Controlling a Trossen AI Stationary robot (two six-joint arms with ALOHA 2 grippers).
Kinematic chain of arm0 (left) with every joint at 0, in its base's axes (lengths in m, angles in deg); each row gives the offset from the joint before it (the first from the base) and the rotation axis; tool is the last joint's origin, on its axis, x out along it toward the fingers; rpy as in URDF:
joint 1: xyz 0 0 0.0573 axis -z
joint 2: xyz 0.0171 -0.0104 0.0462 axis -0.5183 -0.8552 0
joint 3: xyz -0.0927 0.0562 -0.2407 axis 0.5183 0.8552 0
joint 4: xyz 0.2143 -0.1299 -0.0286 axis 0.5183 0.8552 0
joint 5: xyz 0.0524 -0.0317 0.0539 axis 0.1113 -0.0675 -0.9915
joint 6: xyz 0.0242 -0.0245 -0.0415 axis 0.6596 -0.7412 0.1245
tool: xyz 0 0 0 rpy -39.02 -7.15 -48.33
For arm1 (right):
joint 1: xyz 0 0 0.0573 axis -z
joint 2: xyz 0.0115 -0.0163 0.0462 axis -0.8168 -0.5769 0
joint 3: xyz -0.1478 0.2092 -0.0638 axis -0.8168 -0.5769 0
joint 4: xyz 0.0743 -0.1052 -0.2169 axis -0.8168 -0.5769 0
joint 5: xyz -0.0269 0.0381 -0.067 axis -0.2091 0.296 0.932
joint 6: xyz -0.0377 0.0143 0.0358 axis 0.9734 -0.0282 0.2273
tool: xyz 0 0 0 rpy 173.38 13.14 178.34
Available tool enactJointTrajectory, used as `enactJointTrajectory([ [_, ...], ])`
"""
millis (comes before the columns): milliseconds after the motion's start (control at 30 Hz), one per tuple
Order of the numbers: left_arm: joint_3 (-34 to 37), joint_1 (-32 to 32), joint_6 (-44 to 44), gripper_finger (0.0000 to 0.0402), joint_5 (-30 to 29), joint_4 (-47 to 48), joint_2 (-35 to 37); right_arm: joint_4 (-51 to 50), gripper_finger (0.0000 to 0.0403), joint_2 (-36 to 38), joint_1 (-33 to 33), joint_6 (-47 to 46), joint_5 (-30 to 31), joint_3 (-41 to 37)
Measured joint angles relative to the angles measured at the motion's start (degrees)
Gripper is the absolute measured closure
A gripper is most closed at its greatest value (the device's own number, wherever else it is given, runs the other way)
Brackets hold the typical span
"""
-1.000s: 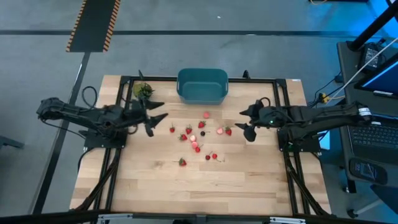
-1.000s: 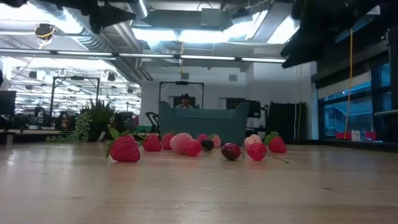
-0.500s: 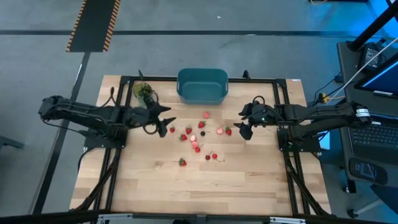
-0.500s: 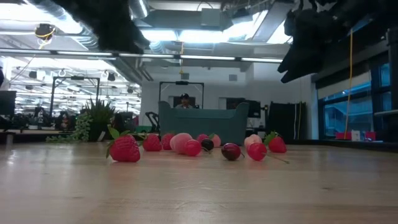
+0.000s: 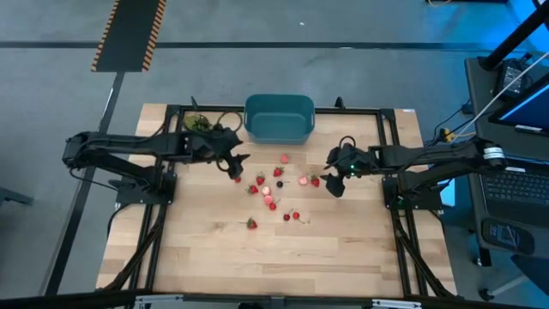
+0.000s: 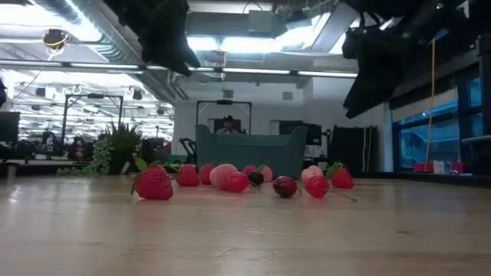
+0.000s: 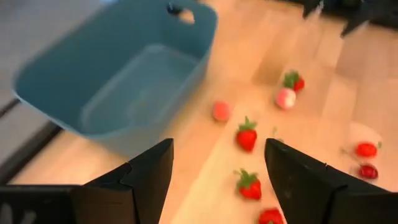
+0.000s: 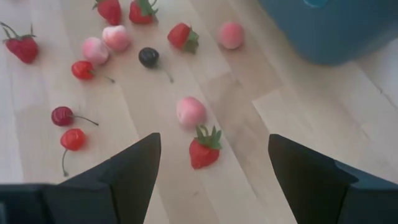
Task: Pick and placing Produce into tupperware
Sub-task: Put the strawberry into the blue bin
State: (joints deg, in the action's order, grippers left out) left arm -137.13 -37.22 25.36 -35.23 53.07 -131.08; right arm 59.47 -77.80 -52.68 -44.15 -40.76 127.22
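Both claws gape wide, left claw [image 5: 238, 166] and right claw [image 5: 333, 178] flanking strawberries [image 5: 273, 187] scattered on the tabletop [image 5: 343, 249] before the teal tub [image 5: 278, 118]. They look light, slick; pinch yours across its body.

open-plan lab — ceiling ducts [image 6: 100, 34], desks, a person [image 6: 227, 123] behind

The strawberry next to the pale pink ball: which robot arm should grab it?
Probably the right. In its wrist view, the strawberry lies straight ahead between the open fingers of the right end effector. The left end effector, also open, hangs over the far side of the pile, nearer the tub.
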Motion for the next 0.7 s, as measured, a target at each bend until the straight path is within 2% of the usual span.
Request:
enactJointTrajectory([
  [200, 0.02, 1.02, -2.03, 0.0157, 1.43, 0.04, -3.08, 0.35, 0.0104, -0.24, 0.0, -0.03, 0.27, 0.0],
  [433, 0.02, 5.03, -4.71, 0.0157, 1.47, 2.74, -4.21, 0.79, 0.0104, -1.09, 0.0, -1.01, 1.11, 0.0],
  [700, -0.07, 9.59, -6.57, 0.0157, -0.18, 1.87, -5.34, 0.77, 0.0104, -6.59, 0.0, 0.24, 0.04, 0.0],
])
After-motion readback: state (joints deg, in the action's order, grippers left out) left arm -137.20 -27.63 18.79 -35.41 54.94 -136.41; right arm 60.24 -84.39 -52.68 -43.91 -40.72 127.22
